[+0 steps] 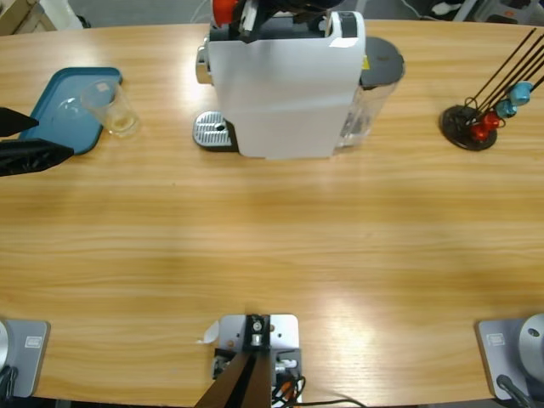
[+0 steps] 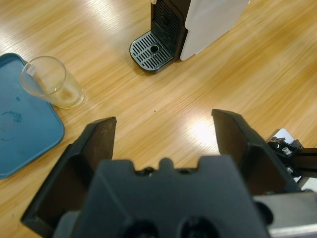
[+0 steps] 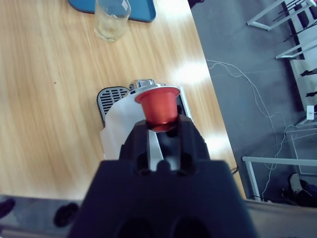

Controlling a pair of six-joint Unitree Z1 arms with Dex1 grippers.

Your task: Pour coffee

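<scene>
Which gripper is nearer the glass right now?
Left. The left gripper hangs open just beside the glass; the right gripper is over the coffee machine, holding a red capsule.

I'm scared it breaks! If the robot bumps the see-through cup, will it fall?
The cup probably tips easily: it is tall, narrow-based and looks empty. It stands flat on the table beside the blue tray. If glass, it may crack.
</scene>
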